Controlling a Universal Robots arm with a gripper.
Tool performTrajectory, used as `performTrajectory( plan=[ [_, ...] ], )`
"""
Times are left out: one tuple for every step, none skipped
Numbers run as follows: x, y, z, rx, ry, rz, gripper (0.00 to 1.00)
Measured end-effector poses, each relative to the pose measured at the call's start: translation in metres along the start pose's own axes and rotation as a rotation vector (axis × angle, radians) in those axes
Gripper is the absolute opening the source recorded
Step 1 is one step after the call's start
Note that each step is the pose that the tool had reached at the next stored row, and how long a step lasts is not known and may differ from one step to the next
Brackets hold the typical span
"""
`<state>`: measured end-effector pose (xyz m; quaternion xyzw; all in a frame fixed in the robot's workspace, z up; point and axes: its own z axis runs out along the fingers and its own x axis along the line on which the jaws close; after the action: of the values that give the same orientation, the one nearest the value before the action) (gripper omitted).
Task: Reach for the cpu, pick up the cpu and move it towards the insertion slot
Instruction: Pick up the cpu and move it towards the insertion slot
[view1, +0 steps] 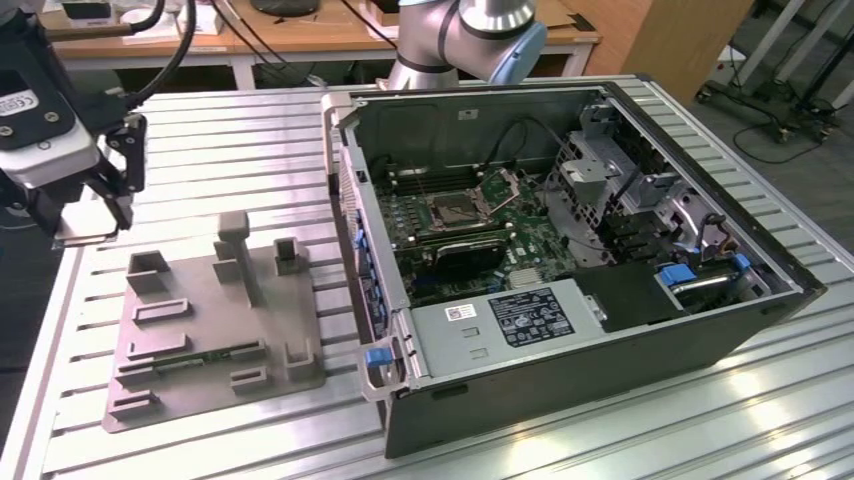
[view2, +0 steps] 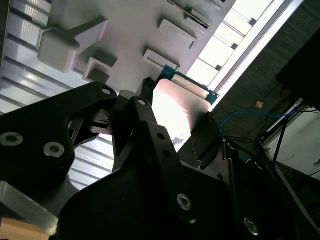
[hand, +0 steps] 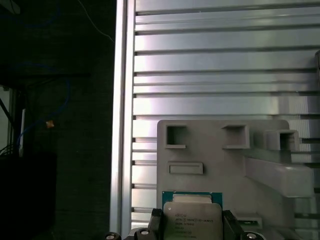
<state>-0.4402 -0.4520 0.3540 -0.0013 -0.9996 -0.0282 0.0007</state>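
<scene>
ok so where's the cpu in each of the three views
Exterior view: cpu at the exterior view's far left, pale flat face showing in the gripper, near the grey fixture's far corner.
First wrist view: cpu face-on in the gripper, against the fixture.
Second wrist view: cpu, pale and glaring, in the gripper, fixture behind it.
Shared landmark: the grey fixture.

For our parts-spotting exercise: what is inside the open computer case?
A green motherboard with the insertion slot, a white-labelled grey box and a metal drive cage. The board under the box is covered.
</scene>
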Motion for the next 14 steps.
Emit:
performTrajectory(
  plan=[
    [0.0000,0.0001,-0.0011,-0.0001,0.0000,0.000,0.55],
    [0.0000,0.0001,-0.0023,0.0000,0.0000,0.000,0.55],
    [0.0000,0.0002,-0.0035,0.0000,0.0000,0.000,0.55],
    [0.0000,0.0003,-0.0047,0.0000,0.0000,0.000,0.55],
    [0.0000,0.0003,-0.0056,-0.0001,0.0000,0.000,0.55],
    [0.0000,0.0004,-0.0067,-0.0001,0.0000,0.000,0.55],
    [0.0000,0.0004,-0.0076,-0.0001,0.0001,0.000,0.55],
    [0.0000,0.0005,-0.0085,0.0000,0.0001,0.000,0.55],
    [0.0000,0.0005,-0.0093,-0.0001,0.0000,0.000,0.55],
    [0.0000,0.0006,-0.0102,-0.0001,0.0001,0.000,0.55],
    [0.0000,0.0006,-0.0110,-0.0001,0.0001,0.000,0.55],
    [0.0000,0.0007,-0.0117,-0.0001,0.0001,0.000,0.55],
    [0.0000,0.0007,-0.0125,-0.0001,0.0001,0.000,0.55],
    [0.0000,0.0008,-0.0134,0.0000,0.0002,0.000,0.55]
  ],
)
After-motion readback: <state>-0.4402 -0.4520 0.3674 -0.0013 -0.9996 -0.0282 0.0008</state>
